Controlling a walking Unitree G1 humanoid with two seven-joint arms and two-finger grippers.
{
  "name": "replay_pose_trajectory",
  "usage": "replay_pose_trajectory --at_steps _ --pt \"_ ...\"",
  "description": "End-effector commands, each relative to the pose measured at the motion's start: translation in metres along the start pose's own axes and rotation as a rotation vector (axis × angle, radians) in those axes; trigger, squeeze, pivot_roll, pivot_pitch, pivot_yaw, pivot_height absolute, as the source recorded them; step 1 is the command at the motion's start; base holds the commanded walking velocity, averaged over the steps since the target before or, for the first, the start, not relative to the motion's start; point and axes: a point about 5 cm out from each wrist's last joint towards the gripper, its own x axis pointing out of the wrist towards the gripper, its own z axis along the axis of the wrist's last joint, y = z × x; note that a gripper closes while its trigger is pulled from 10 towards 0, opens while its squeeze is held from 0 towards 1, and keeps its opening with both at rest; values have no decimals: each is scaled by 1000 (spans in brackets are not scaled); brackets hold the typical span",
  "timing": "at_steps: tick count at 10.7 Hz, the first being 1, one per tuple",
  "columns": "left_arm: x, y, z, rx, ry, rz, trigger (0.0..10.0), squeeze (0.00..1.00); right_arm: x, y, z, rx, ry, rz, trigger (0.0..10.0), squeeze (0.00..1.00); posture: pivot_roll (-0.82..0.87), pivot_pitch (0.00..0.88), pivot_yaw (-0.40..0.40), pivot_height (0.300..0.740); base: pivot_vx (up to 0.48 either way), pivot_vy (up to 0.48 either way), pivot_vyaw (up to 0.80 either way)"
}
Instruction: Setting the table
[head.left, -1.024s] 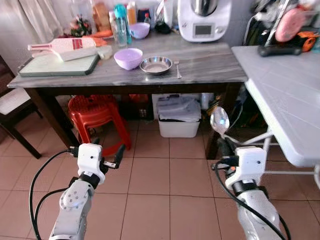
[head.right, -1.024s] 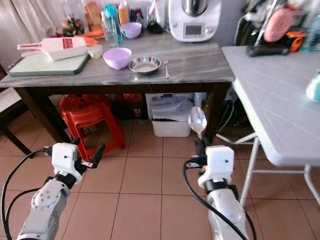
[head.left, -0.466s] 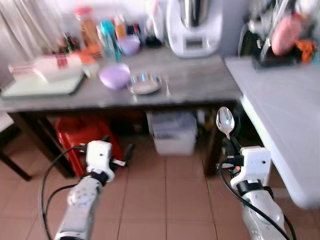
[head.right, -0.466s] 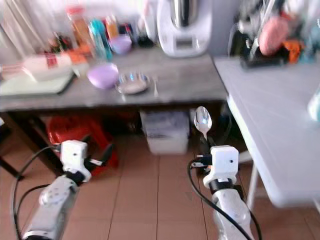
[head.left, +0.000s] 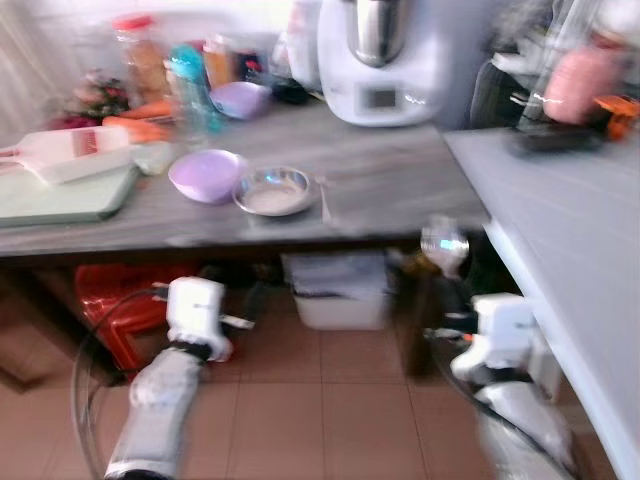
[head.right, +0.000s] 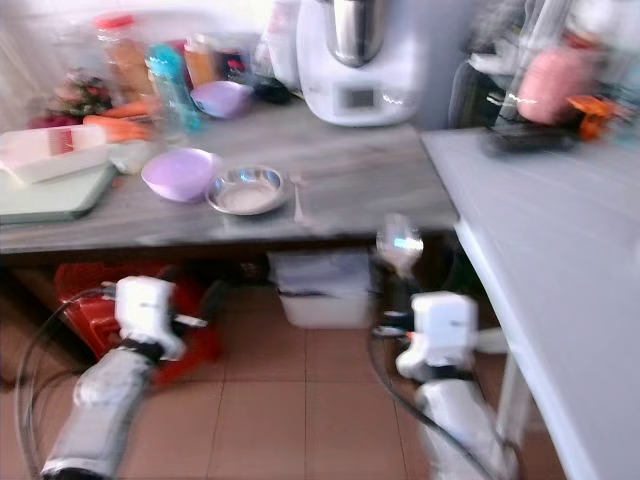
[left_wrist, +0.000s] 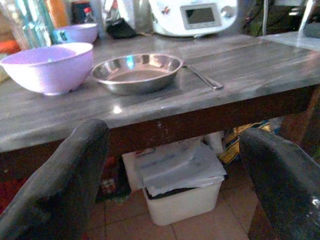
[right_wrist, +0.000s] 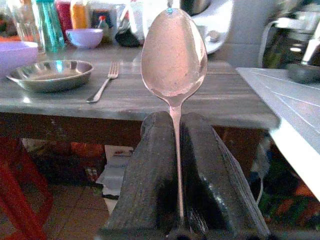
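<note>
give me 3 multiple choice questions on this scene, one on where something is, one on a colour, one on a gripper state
1. Where does the fork lie?
A. on the floor
B. on the grey table beside the steel dish
C. inside the purple bowl

2. What colour is the bowl next to the steel dish?
A. purple
B. green
C. black

3. What is the right gripper doing?
A. open, holding nothing
B. shut on a knife
C. shut on a spoon

Answers: 1 B, it lies on the table right of the dish; 2 A, it is lilac; 3 C, the spoon stands upright, clamped between the fingers.
</note>
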Motion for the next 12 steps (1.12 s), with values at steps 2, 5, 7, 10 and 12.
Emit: replay_pose_trajectory --at_steps 2,5,7,10,12 --pt "-3 15 1 26 7 35 10000 0 5 10 8 30 -39 24 10000 0 -13 0 75 740 480 0 0" --pt "-3 13 1 22 7 29 10000 0 5 10 8 34 -39 24 10000 0 -12 0 72 740 480 0 0" --pt "-3 12 1 18 9 27 10000 0 6 10 8 40 -37 15 10000 0 -12 0 70 740 429 0 0" --pt "-4 9 1 9 -7 18 10000 0 7 7 7 45 -31 -2 10000 0 -10 0 67 740 215 0 0" --pt "-13 11 9 34 -55 -7 10000 0 7 5 6 52 -26 -20 10000 0 -10 0 66 740 0 0 0"
